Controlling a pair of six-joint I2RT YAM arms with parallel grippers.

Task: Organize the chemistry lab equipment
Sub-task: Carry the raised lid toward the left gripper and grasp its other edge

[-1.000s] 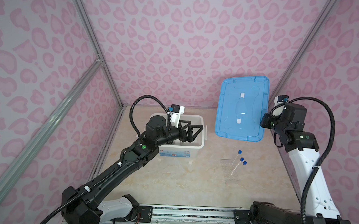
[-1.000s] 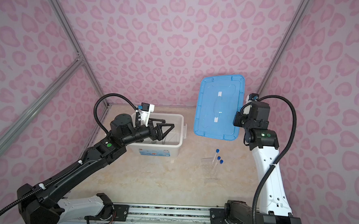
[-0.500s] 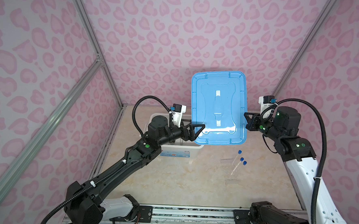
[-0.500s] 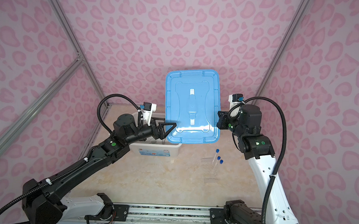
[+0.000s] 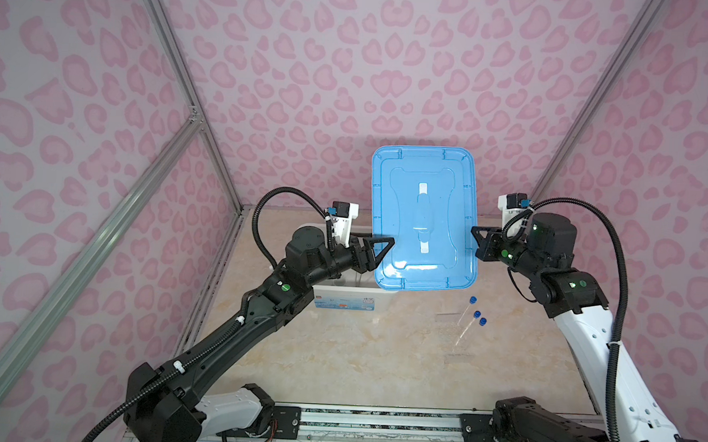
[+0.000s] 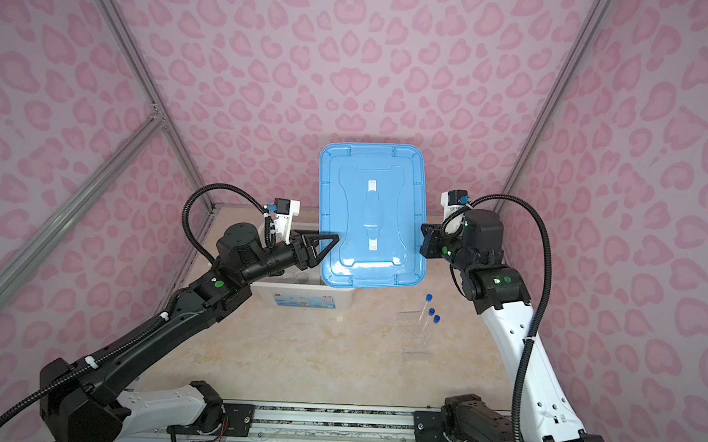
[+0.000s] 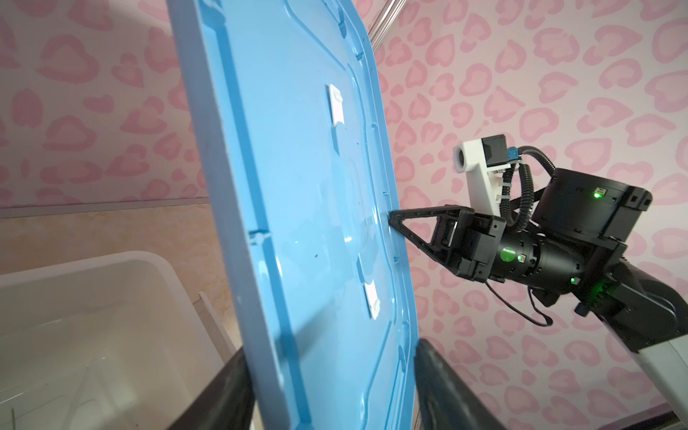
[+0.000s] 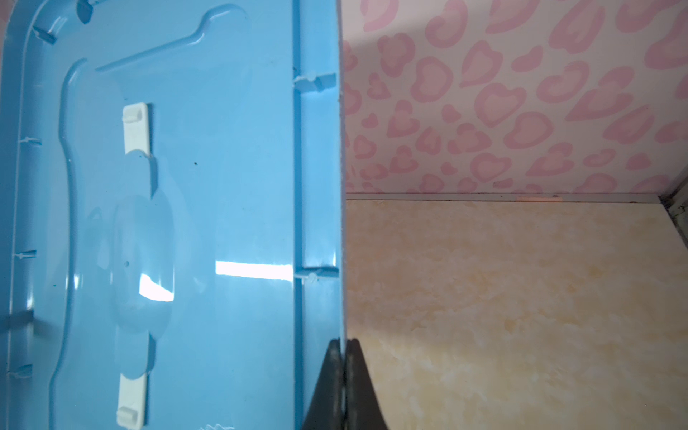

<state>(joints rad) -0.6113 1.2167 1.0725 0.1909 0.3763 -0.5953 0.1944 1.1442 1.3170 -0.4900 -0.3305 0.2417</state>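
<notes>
The flat blue lid (image 5: 423, 217) (image 6: 371, 214) hangs tilted above the white bin (image 5: 339, 302) (image 6: 302, 300). My right gripper (image 5: 477, 241) (image 8: 344, 346) is shut on the lid's right rim. My left gripper (image 5: 379, 252) (image 7: 331, 372) straddles the lid's (image 7: 309, 186) left edge, one finger on each face and the jaws still well apart. Whether they press on it does not show. Three clear tubes with blue caps (image 5: 477, 313) (image 6: 430, 312) lie on the table to the right of the bin, under neither gripper.
The lid covers the right part of the bin's opening in both top views. The bin's white inside (image 7: 93, 298) shows in the left wrist view. Pink patterned walls close in the back and both sides. Bare marbled tabletop (image 5: 357, 355) stretches in front of the bin.
The right arm swung the lid from the far right to over the bin. The left gripper's jaws came round the lid's left edge and narrowed.
</notes>
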